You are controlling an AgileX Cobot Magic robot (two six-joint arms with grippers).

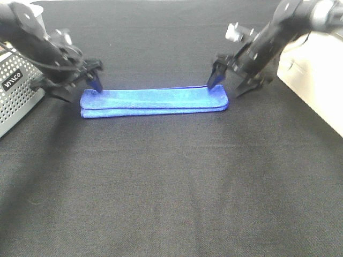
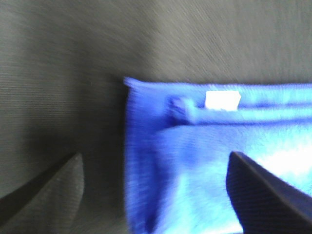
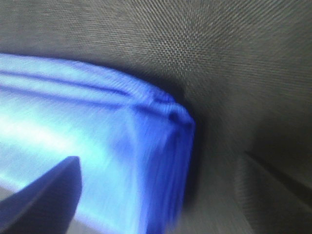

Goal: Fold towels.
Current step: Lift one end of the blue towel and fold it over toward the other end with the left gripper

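Exterior high view: we see the blue towel [image 1: 154,100] lying upper centre of the frame on the black worktop [image 1: 171,187]. It is folded lengthwise into a long narrow strip, w/ at least 2 layers showing along its near edge. Left claw [image 1: 79,88] sits at the strip's left end, right claw [image 1: 229,85] at its right end. Both look spread, neither pinching cloth.

Left wrist cam backs this: 1 finger [image 2: 265,195] is over the towel, the other [image 2: 48,192] over bare worktop, and the white tag [image 2: 223,100] sits near the end hem. Right wrist cam is blurred, but 1 finger [image 3: 44,195] hangs over the towel's end.

Grey perforated basket [image 1: 16,93] stands at the left edge, apart from the towel.

We judge the lengthwise folds done, approx. halfway or better. What's left is prob. folding the strip end to end into a compact bundle, and for that a claw would 1st need a grip on an end.
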